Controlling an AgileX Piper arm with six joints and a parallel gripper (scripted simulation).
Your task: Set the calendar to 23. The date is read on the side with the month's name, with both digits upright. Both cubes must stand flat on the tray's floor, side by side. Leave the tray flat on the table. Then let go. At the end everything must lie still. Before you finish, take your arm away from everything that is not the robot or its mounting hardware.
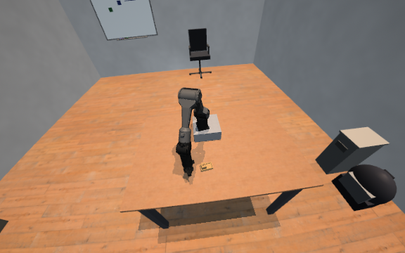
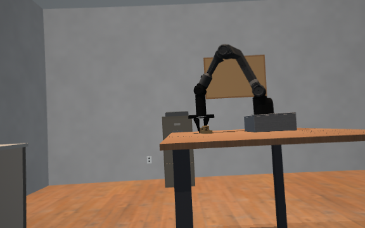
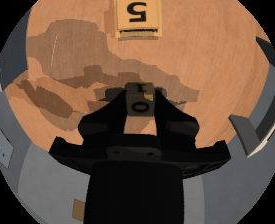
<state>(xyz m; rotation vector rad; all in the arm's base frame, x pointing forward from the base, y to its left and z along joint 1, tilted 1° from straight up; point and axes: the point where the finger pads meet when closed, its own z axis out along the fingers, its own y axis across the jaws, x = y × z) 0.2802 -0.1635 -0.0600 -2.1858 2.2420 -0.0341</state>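
In the wrist view a small tan tray (image 3: pixel 137 32) lies flat on the table ahead of the fingers. In it stands one cube (image 3: pixel 137 10) with a 5 on its top face. The tray also shows in the top view (image 1: pixel 206 166). My gripper (image 3: pixel 141 97) (image 1: pixel 188 172) (image 2: pixel 201 128) points straight down at the table, left of the tray in the top view. It is shut on the second cube (image 3: pixel 141 104), which rests low at the table top outside the tray. This cube's top face shows a mark like a 0. Another face shows a mark like a 1.
The arm's grey base block (image 1: pixel 207 131) (image 2: pixel 270 121) stands on the table behind the tray. The table's front edge (image 1: pixel 223 198) lies a little way beyond the gripper. A filing cabinet (image 2: pixel 177 126) stands off the table.
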